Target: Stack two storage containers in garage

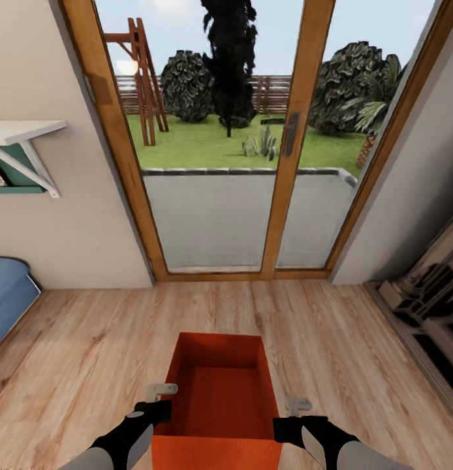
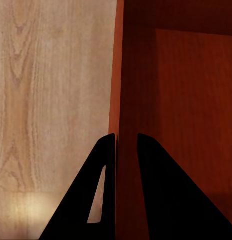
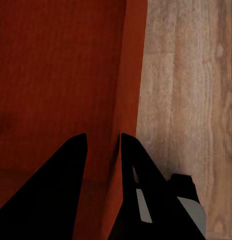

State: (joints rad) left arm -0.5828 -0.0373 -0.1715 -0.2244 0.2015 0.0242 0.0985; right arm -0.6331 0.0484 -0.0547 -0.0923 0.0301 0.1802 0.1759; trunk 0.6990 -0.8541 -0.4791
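The left gripper [image 2: 126, 137] has its two dark fingers [image 2: 161, 195] pinched over the thin left wall of the orange-red storage container [image 1: 220, 391], one finger outside against the wall and one inside the bin. The right gripper [image 3: 103, 137] does the same on the opposite wall, its fingers [image 3: 50, 190] straddling the rim so the plastic sits clamped between them. Seen from the head, the left gripper [image 1: 162, 399] and the right gripper [image 1: 293, 414] stand level with each other at the near half of the container, black wrists and pale grey forearms reaching in from the lower corners. The bin is open-topped, finely ribbed, and lies lengthwise away from the robot, its far end pointing toward the glass doors [image 1: 220, 150]. Under and around it is the light wood plank floor [image 1: 83, 352] of the living room; whether the bin rests on the planks or is lifted off them I cannot tell. Beyond the wood-framed doors lie a grey terrace, lawn and shrubs. A blue sofa [image 1: 8, 297] edges in at the left, with a white wall shelf [image 1: 24, 140] above it, and the fireplace surround [image 1: 429, 294] stands at the right.
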